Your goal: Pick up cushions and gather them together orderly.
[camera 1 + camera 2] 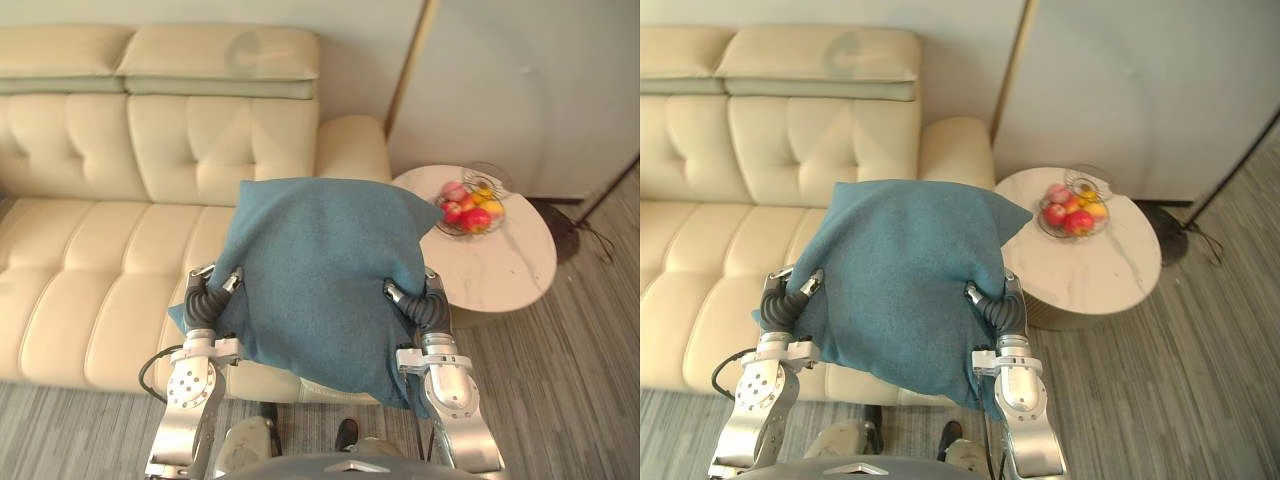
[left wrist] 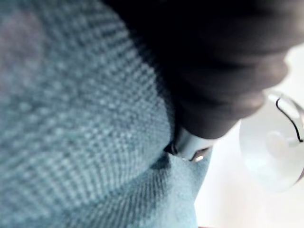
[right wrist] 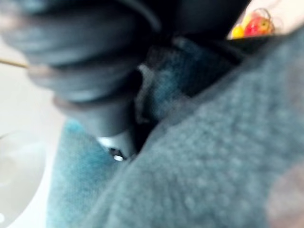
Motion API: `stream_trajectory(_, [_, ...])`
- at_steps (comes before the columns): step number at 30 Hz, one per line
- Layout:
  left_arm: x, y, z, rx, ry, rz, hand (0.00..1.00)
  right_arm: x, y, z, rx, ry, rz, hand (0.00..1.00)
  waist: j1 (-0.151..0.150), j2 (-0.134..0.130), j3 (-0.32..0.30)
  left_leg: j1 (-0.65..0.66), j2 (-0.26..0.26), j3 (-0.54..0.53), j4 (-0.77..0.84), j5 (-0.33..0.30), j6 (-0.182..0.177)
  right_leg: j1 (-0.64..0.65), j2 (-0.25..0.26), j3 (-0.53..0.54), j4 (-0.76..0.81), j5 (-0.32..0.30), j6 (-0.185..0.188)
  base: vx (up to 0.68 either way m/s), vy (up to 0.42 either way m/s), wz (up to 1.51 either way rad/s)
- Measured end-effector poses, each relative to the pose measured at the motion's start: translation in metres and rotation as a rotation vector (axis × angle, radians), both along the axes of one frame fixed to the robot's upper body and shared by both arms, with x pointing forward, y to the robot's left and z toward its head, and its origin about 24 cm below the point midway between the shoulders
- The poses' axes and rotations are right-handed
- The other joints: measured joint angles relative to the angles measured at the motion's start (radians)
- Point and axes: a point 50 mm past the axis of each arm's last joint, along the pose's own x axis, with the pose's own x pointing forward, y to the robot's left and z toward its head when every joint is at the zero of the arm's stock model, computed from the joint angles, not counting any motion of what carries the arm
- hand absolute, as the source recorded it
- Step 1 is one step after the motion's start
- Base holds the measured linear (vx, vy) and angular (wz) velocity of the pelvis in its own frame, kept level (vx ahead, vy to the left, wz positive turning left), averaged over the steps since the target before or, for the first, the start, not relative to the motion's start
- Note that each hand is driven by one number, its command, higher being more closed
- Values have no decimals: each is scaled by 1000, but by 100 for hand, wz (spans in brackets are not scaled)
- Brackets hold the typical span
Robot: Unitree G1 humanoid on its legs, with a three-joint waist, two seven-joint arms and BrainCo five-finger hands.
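Note:
A large teal-blue cushion [image 1: 325, 280] is held up in front of me, over the front edge of the cream sofa [image 1: 90, 260]. My left hand [image 1: 203, 298] presses against its left edge and my right hand [image 1: 428, 308] against its right edge, so it hangs between them, tilted. Both hands pinch the fabric, in plain view. The left wrist view has the cushion's woven cloth [image 2: 71, 118] close against the dark hand cover. Up close in the right wrist view is the same cloth [image 3: 199, 156].
A round white marble side table [image 1: 500, 265] stands to the right of the sofa arm, with a wire bowl of fruit [image 1: 470, 208] on it. A dark lamp base [image 1: 562, 228] sits on the grey wood floor behind the table. The sofa's seat stretches away to the left.

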Motion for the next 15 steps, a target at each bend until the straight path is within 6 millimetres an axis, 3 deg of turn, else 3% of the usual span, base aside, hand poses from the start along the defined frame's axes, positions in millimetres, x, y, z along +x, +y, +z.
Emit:
stream_trajectory(2, [0,-1,0,-3,0,0,100,1,-1,1,-1,-5,-11,100,10,-3,1,-30,3,24,-2,-64,5,-4,-26,-66,27,-11,-1,-141,53,92])
stream_trajectory(3, [0,-1,0,-1,-2,-3,100,3,-2,2,-9,-12,-17,100,14,-17,3,-52,26,90,78,-97,48,-13,-69,-100,30,-11,-1,-97,125,84])
stream_trajectory(5, [0,-1,-2,-2,5,-3,100,8,-2,3,-39,-24,-26,100,11,-17,2,-63,75,144,161,-112,48,-14,-121,-125,38,0,16,-75,255,75])
stream_trajectory(6, [1,-3,-7,-6,17,-6,100,14,-4,1,-56,-19,-35,100,-2,-14,-2,-43,140,176,176,-126,23,-5,-164,-152,31,20,48,-28,357,63])
stream_trajectory(8, [4,-11,-12,-17,37,-33,100,17,-15,-5,-89,6,-61,100,-15,20,-24,-16,206,221,145,-123,7,7,-201,-187,21,52,95,36,535,73])
stream_trajectory(9, [5,-19,-15,-33,49,-56,100,18,-24,-10,-113,33,-85,100,-24,56,-47,21,248,263,76,-55,-61,10,-215,-200,12,76,137,64,503,74])
stream_trajectory(10, [8,-22,-16,-32,50,-68,100,19,-26,-14,-105,49,-98,100,-32,51,-47,18,224,268,84,-40,-96,22,-239,-203,5,88,147,75,529,68])
stream_trajectory(12, [11,-17,-23,10,78,-82,100,20,-21,-32,-53,120,-120,100,-46,-3,-41,-17,148,237,149,-86,-29,65,-292,-197,-60,194,122,60,522,71])
stream_trajectory(15, [10,-6,-33,33,125,-67,100,19,-12,-40,3,156,-118,100,-24,-20,-33,-55,130,219,301,-199,13,79,-341,-187,-16,229,135,30,474,26])
